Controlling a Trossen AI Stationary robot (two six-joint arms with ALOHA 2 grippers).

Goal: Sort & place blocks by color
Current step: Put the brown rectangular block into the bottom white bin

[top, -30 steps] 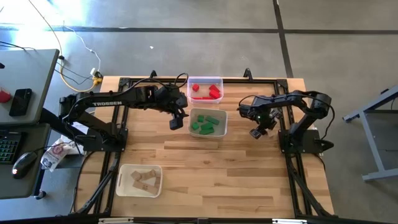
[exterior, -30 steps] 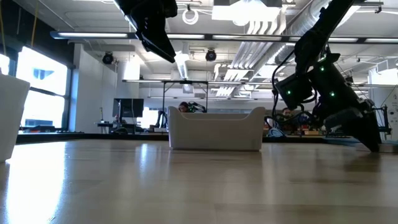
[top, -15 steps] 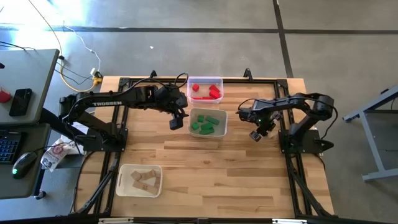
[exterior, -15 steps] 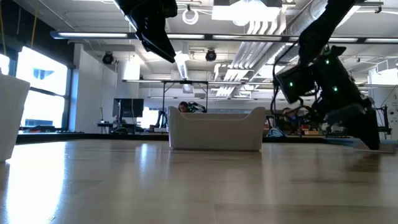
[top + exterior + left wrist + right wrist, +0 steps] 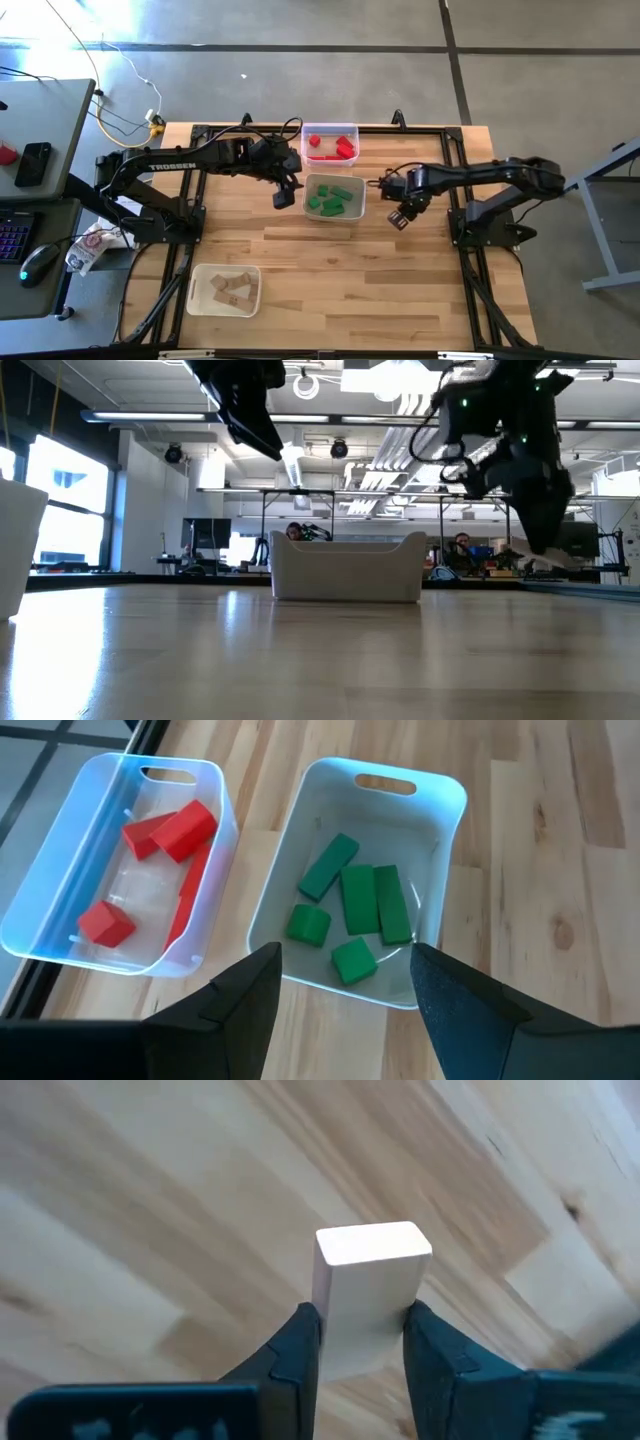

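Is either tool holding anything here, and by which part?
The right tool clamps a plain light wooden block by its lower sides. The left tool is open and empty.

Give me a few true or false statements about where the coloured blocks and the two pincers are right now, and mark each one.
1. The right pincer is shut on a plain light wood block. True.
2. The green blocks lie in the same tray as the red blocks. False: green ones lie in the white tray, red ones in the clear tray beside it.
3. The left pincer hangs open above the green and red trays, holding nothing. True.
4. The tray near the table's front left corner holds red blocks. False: it holds light wood blocks.
5. The right pincer is over the red tray. False: it is over bare tabletop, just right of the green tray.
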